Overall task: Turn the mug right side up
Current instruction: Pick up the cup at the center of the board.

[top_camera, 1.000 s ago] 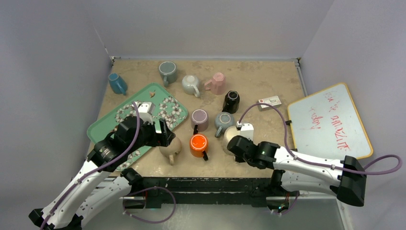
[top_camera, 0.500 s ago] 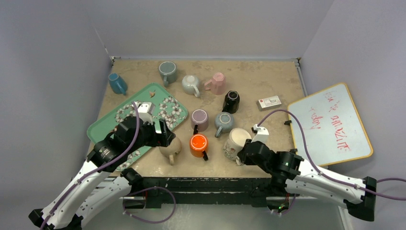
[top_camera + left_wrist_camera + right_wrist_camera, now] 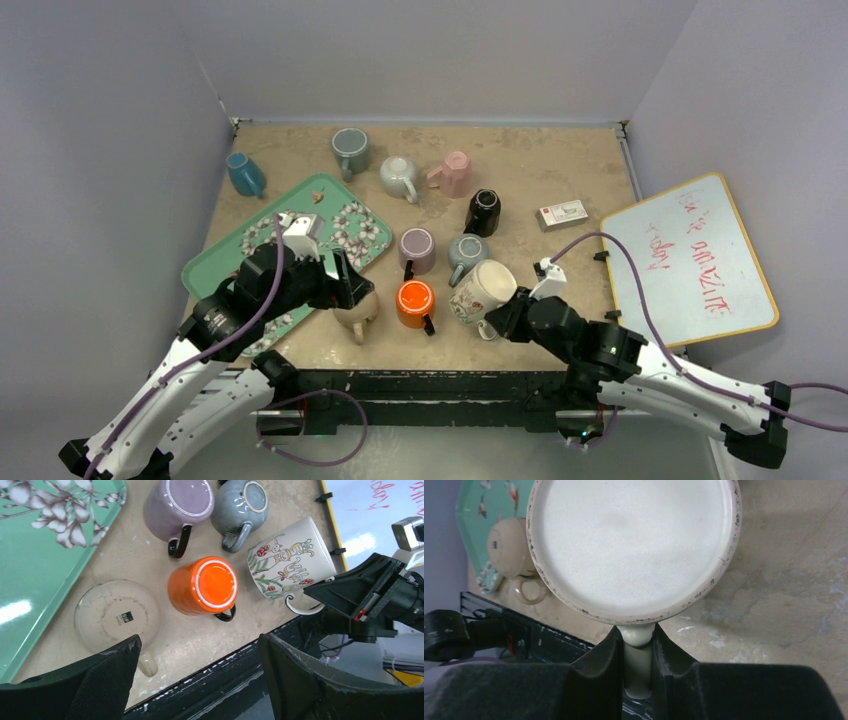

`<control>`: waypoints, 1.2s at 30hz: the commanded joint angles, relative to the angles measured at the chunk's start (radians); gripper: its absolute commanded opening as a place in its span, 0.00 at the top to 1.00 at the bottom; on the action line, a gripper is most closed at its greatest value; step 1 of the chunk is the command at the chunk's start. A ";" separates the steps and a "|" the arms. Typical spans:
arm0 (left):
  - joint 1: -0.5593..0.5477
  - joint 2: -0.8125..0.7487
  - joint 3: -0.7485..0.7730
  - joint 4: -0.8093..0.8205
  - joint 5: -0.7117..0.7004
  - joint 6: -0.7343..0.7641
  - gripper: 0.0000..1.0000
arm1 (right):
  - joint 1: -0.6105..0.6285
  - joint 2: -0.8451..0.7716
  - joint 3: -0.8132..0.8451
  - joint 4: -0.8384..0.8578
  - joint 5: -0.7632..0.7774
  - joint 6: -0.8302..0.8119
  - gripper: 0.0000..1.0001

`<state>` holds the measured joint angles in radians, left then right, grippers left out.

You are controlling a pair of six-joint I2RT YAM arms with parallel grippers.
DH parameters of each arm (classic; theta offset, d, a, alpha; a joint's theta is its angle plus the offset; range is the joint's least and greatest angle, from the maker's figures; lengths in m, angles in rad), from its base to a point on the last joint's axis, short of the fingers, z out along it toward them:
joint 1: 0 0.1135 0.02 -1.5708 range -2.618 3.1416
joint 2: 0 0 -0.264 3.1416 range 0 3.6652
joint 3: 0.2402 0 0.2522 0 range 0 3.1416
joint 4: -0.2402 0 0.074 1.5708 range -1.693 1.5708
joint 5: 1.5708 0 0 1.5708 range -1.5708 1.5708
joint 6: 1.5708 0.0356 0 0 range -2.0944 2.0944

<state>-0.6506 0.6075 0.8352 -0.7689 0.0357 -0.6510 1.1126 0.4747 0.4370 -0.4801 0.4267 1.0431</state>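
**Mug position.** The mug [image 3: 478, 290], white with cat drawings, is located near the front edge of the table [image 3: 560, 170]. It is just right of the orange mug [image 3: 414, 301] and in front of the grey mug [image 3: 467, 251]. It is tilted on its side, neither upright nor inverted. The mouth is turned up and toward the right arm, and in the right wrist view the pale inside fills the upper part of the picture. Whether the lower wall touches the table cannot be told.

**Right gripper.** The right gripper [image 3: 508, 312] is clamped on the handle [image 3: 638, 635] of the mug. The handle is pinched between the two fingers [image 3: 599, 655], directly below the rim. The body of the mug is thus carried ahead of the fingertips, on the side away from the arm.

**Left gripper.** The left gripper [image 3: 345, 283] is held with its jaws spread wide and nothing between them. It is positioned above the beige mug [image 3: 357, 312], which stands inverted beside the green tray [image 3: 215, 265], well apart from the white mug.
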 commanded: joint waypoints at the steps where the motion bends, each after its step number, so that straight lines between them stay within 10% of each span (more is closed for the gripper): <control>1: -0.004 -0.002 -0.010 0.085 0.081 -0.056 0.15 | 0.001 -0.058 0.037 0.215 0.041 0.011 1.00; 12: -0.005 -0.011 -0.089 0.262 0.262 -0.200 0.16 | 0.001 -0.076 0.099 0.343 0.064 -0.011 1.00; 36: -0.004 -0.107 -0.362 0.997 0.348 -0.512 0.18 | 0.001 0.474 0.381 1.121 -0.188 -0.025 1.00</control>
<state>-0.6506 0.4900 0.4919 -0.0143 0.3649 -1.1183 1.1126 0.9558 0.7059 0.3058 0.3008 0.9810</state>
